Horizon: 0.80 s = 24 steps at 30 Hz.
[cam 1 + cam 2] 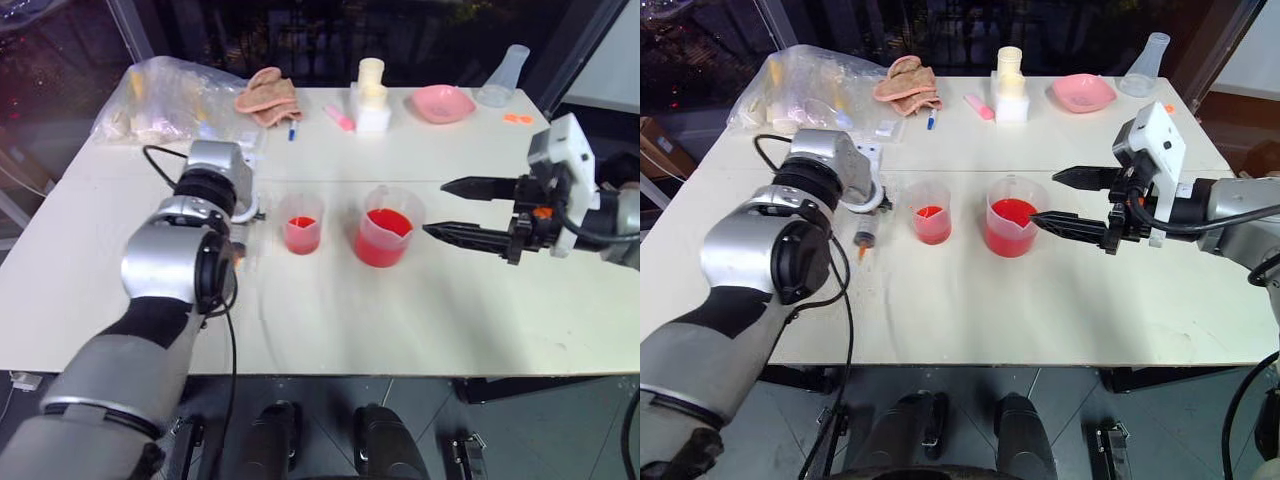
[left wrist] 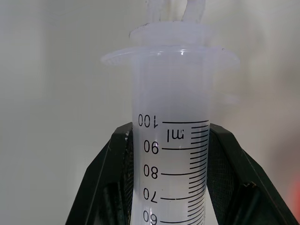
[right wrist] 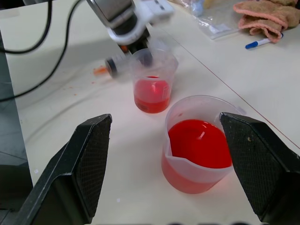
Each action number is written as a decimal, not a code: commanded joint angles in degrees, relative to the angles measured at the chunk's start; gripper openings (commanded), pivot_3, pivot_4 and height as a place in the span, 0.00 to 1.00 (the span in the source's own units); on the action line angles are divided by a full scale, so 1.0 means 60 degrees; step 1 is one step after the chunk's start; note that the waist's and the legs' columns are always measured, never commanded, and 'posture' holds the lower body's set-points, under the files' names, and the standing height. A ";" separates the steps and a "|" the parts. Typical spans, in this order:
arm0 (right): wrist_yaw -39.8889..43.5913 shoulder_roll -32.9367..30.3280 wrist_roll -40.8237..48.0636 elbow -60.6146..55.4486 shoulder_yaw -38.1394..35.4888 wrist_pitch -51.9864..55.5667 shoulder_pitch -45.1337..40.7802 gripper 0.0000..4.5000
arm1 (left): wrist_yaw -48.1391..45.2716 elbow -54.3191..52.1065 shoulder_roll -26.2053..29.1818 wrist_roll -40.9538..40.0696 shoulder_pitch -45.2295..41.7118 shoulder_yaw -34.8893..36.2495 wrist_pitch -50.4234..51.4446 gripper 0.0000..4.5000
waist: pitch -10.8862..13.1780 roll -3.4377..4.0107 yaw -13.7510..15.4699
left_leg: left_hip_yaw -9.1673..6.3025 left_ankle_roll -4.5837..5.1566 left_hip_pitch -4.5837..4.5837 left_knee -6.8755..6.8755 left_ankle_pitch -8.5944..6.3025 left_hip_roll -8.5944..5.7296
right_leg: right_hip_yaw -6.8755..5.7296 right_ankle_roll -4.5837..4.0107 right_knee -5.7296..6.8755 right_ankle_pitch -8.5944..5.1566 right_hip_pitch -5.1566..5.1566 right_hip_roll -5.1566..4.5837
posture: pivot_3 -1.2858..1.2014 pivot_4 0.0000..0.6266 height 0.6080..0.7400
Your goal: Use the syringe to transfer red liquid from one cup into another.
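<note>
head stereo overhead, wrist cams close

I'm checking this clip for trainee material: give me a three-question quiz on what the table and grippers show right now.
1. True or false: the left gripper is closed on the syringe.
2. Which vessel holds more red liquid? A) the small cup B) the large beaker C) the pink dish
3. Fill in: the right gripper is ____ beside the large beaker, gripping nothing.

Key: 1 true, with both fingers pressed against the barrel. 2 B. 3 open.
</note>
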 commanded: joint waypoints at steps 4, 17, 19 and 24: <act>-0.0029 0.0123 -0.0143 -0.0018 -0.0072 -0.0412 -0.0178 0.85 | 0.0118 -0.1791 0.0738 -0.0593 -0.0675 0.0678 -0.1718 0.34 | 0.0000 0.0000 0.0068 | -0.0001 -0.0003 -0.0016 0.0003 0.0001 -0.0002 | 0.0004 0.0000 -0.0009 0.0000 -0.0008 -0.0006 | 0.52 0.24 1.00; -0.0836 0.0441 -0.0042 -0.0702 -0.0837 -0.0577 0.0527 0.85 | -0.4315 -0.7631 -0.1641 -0.1755 0.1091 -0.0933 -0.6826 0.34 | -0.0003 0.0006 0.0284 | 0.0008 -0.0007 -0.0045 0.0012 0.0005 -0.0005 | 0.0009 -0.0002 -0.0031 0.0001 -0.0020 -0.0010 | 0.52 0.24 1.00; -0.1162 0.0508 0.0039 -0.0893 -0.1135 -0.0522 0.0627 0.85 | -0.5184 -0.8270 -0.2114 -0.2103 0.1748 -0.1286 -0.7264 0.34 | -0.0005 0.0008 0.0264 | 0.0010 -0.0006 -0.0043 0.0015 0.0005 -0.0004 | 0.0013 -0.0002 -0.0032 0.0001 -0.0019 -0.0008 | 0.52 0.24 1.00; -0.2023 0.0643 0.0508 -0.1138 -0.2242 -0.0171 0.1006 0.85 | -0.6968 -0.9385 -0.2959 -0.3289 0.2939 -0.1759 -0.7201 0.34 | -0.0006 0.0011 0.0253 | 0.0042 -0.0001 -0.0029 0.0015 0.0006 0.0008 | 0.0040 -0.0005 -0.0028 0.0002 -0.0019 0.0003 | 0.52 0.24 1.00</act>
